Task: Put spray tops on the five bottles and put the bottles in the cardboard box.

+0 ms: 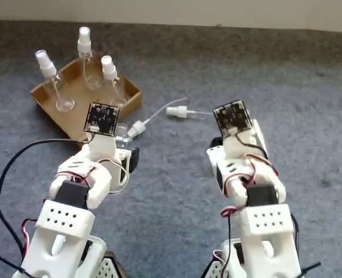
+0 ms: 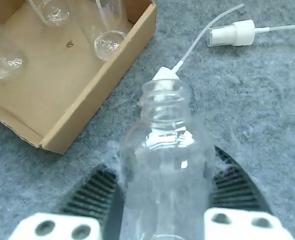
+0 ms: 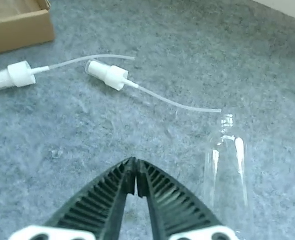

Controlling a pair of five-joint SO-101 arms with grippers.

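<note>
Left gripper: clamps uncapped bottle, neck aimed 1 o'clock at spray top just beyond; right gripper: moves closed, empty.

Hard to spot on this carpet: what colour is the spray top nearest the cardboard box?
White; the spray top shows best in the right wrist view.

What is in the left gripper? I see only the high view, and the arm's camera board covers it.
Observer: A clear bottle with no top; the left gripper is shut on it.
Operator: Is the right gripper holding anything?
Observer: No, the right gripper is shut and empty.
Operator: Where is the fifth bottle?
Observer: The fifth bottle lies on the carpet beside the right gripper, also without a top.
</note>
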